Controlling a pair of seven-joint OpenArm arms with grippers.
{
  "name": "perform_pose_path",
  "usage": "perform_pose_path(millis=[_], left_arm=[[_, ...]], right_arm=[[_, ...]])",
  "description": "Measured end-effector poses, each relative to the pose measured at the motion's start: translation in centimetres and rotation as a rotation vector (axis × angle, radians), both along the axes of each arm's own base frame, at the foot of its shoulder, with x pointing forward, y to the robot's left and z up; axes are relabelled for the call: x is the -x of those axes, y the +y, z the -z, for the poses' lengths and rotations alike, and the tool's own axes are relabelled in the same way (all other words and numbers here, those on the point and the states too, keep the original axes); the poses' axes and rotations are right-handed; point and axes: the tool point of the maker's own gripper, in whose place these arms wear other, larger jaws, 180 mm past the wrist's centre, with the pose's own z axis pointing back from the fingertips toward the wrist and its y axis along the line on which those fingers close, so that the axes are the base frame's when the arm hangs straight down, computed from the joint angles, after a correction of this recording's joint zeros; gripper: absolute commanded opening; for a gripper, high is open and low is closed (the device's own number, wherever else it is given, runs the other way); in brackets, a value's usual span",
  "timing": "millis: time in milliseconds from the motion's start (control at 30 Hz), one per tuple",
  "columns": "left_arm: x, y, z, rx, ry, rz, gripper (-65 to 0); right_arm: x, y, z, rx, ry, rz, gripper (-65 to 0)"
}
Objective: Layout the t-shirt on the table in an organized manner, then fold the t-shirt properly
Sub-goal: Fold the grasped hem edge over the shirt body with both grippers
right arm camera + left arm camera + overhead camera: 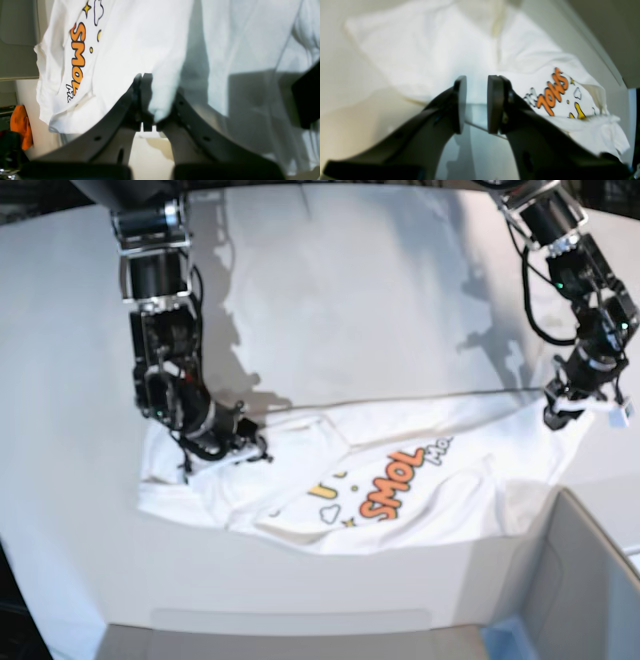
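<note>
The white t-shirt lies spread widthwise on the table, its orange and yellow print facing up and its far edge running in a straight line. My right gripper sits low on the shirt's left part. In the right wrist view it is shut on a pinched fold of the t-shirt. My left gripper is at the shirt's right end. In the left wrist view its jaws stand apart over the edge of the t-shirt, with nothing visibly pinched between them.
A grey box with a blue corner stands at the front right, close to the shirt's right end. A straight grey edge runs below the shirt. An orange object shows off to the side in the right wrist view.
</note>
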Motion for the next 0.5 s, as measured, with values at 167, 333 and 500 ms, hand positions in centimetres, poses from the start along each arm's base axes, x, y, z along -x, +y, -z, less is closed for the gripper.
perform_pose_path(millis=[167,333,500], left_arm=[[1.1,2.5,2.7,0.079,0.069,-0.116,-42.2],[1.7,5.8,4.8,0.105,0.158,-0.194,-42.2],[1.0,9.7,4.7,0.092,0.142,-0.277,-42.2]], right_arm=[[0.1,-0.4,0.1,0.008,0.001,-0.001,-65.0],[0.0,-1.0,-0.1,0.024,-0.007,0.001,-65.0],[0.1,-0.4,-1.5,0.013,-0.048,-0.012,-65.0]])
